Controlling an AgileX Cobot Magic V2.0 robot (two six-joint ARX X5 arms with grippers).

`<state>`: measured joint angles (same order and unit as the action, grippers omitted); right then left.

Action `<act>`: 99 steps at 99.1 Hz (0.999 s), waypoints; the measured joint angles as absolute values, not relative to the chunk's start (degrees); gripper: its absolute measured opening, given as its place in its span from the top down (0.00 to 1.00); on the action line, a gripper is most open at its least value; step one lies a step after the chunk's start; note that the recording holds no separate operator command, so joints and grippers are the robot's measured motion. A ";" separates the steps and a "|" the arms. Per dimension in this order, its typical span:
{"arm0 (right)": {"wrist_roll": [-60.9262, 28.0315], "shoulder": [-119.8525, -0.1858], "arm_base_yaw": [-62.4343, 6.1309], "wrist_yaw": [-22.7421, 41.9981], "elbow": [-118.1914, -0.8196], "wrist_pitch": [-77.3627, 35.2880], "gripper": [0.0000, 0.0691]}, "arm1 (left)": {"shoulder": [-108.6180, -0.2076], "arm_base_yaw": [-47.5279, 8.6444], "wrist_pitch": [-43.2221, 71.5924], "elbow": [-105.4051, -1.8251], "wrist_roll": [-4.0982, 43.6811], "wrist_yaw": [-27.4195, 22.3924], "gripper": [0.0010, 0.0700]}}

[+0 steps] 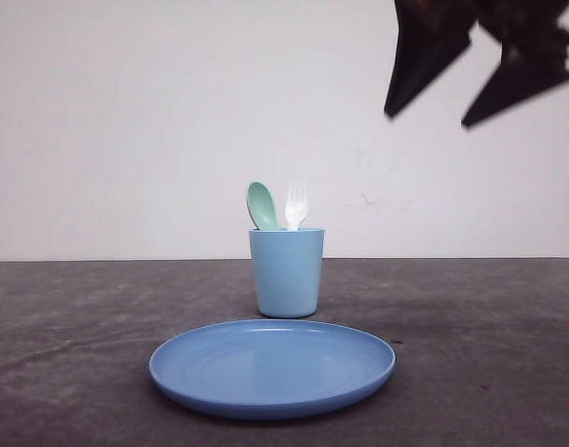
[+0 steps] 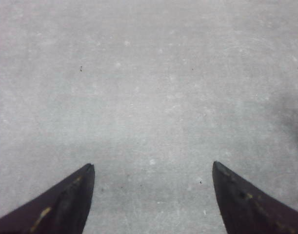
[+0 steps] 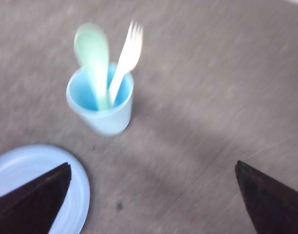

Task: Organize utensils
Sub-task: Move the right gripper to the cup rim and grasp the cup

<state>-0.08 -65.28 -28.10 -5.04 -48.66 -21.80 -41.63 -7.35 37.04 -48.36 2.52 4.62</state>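
A mint-green spoon (image 1: 261, 205) and a white fork (image 1: 295, 205) stand upright in a light-blue cup (image 1: 286, 272) at the table's middle; the right wrist view also has the spoon (image 3: 92, 53), fork (image 3: 125, 58) and cup (image 3: 102, 105), blurred. My right gripper (image 1: 428, 119) hangs open high above the table, to the right of the cup, nothing between its fingers (image 3: 152, 170). My left gripper (image 2: 152, 168) is open over bare grey table, holding nothing.
A round blue plate (image 1: 272, 366) lies in front of the cup, near the table's front edge; its rim (image 3: 78, 195) sits under the left finger in the right wrist view. Grey tabletop (image 1: 489, 335) spreads to both sides. A white wall stands behind.
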 joint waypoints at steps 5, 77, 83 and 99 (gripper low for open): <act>0.49 -65.84 -28.10 -5.91 -46.39 -19.55 0.02 | -41.63 -7.35 37.06 -48.36 2.52 4.62 0.33; 4.67 -92.47 -31.18 -12.95 -46.83 10.22 0.01 | -41.63 -7.35 37.04 -48.36 2.52 4.62 0.33; 4.71 -94.21 -31.44 -13.78 -48.86 10.48 0.01 | -41.63 -7.35 37.06 -48.36 2.52 4.62 0.33; 4.73 -99.13 -32.03 -13.93 -54.04 10.57 0.01 | -41.63 -7.35 37.04 -48.36 2.52 4.62 0.33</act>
<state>4.73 -99.13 -32.03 -13.93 -54.04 10.57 -41.63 -7.35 37.04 -48.36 2.52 4.62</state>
